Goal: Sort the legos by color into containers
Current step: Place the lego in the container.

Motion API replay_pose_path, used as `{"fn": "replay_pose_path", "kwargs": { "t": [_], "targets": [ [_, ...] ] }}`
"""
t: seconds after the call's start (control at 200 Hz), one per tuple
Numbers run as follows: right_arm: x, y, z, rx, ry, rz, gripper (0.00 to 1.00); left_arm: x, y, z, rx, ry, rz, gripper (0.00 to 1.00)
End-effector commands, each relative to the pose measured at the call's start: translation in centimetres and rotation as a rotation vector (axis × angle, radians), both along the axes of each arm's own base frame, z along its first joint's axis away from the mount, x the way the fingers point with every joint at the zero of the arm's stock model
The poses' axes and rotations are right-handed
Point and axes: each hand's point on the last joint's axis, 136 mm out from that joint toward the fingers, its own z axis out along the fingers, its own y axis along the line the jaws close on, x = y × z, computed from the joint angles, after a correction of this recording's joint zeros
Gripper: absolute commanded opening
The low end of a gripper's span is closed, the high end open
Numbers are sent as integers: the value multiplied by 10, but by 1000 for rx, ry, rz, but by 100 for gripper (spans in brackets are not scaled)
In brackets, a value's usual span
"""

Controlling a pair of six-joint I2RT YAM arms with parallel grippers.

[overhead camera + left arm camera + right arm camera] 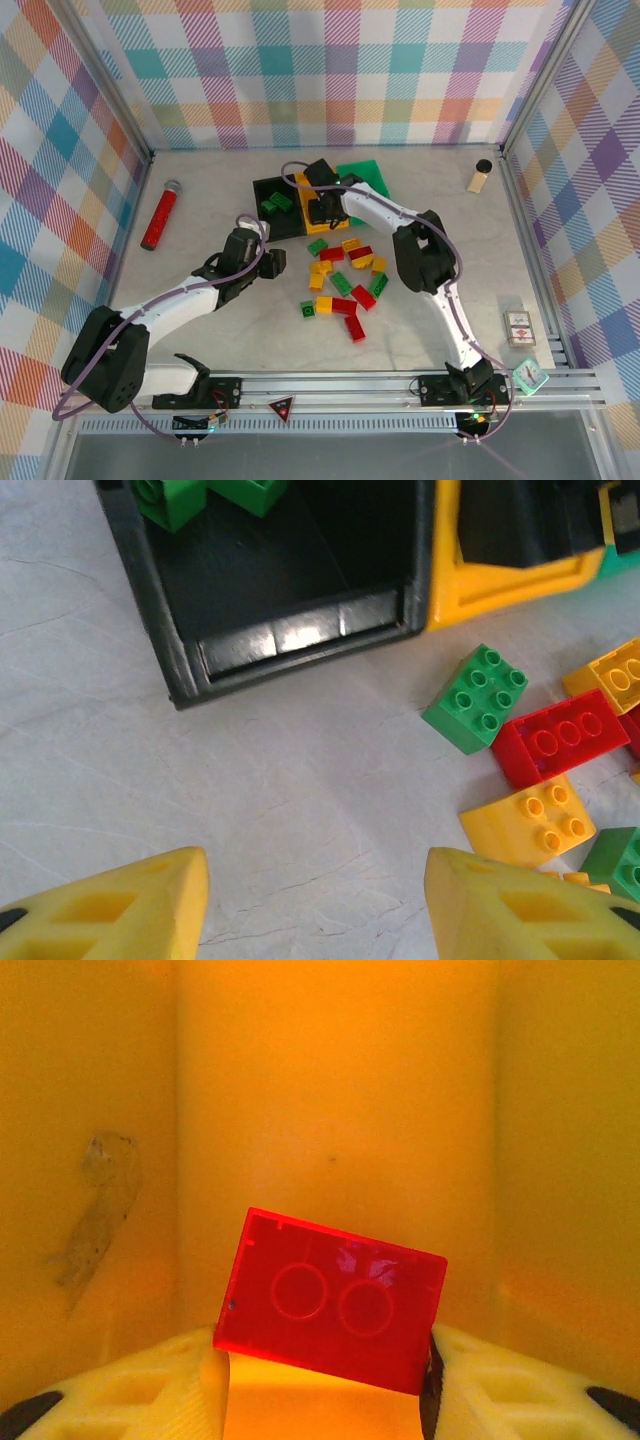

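Right now the right gripper [325, 1350] is down inside the yellow-orange bin [330, 1090], its jaws closed partway on a red brick [335, 1300] whose hollow underside shows. At nine o'clock from the loose bricks [345, 285], the left gripper [315, 880] hangs half open and empty over the table [250, 800]. The black bin [180, 670], with green bricks [170, 495] in it, sits at its twelve.

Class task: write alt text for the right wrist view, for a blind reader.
A red lego brick, underside toward the camera and slightly tilted, is gripped in the right claw's pale yellow fingers. Yellow-orange bin walls rise behind and beside it.
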Motion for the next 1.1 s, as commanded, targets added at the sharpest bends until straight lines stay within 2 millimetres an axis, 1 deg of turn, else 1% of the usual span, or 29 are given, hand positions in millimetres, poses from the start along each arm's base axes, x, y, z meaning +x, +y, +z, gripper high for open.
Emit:
{"fn": "replay_pose_path", "kwargs": {
  "t": [0.0,0.16,0.235,0.33,0.44,0.485,0.57,0.64,0.72,0.825,0.985,1.095],
  "targets": [
    [-23,-7,8,11,17,-26,48,2,0,13,-19,-16,12,59],
    [-46,-11,8,28,33,-53,48,2,-1,13,-19,-15,11,59],
    [-53,-10,11,43,24,-57,49,3,-1,12,-19,-12,9,59],
    [-50,-7,16,45,8,-51,49,3,-1,11,-18,-10,9,59],
    [-39,-3,22,15,-15,-29,49,3,-1,11,-17,-9,10,59],
    [-35,-1,24,7,-21,-22,51,2,-1,11,-15,-9,10,59],
    [-29,1,30,3,-31,-19,62,3,0,10,-10,-8,13,59],
    [-30,1,34,4,-37,-19,70,3,0,10,-7,-7,12,59],
    [-32,0,40,13,-41,-19,73,3,-1,9,-7,0,8,59],
    [-43,1,51,41,-50,4,74,3,-3,7,-12,6,1,59],
    [-64,1,71,48,-76,31,74,4,-5,6,-18,10,-3,59],
    [-82,-2,75,67,-74,43,74,4,-4,5,-12,12,1,59]
  ]
}}
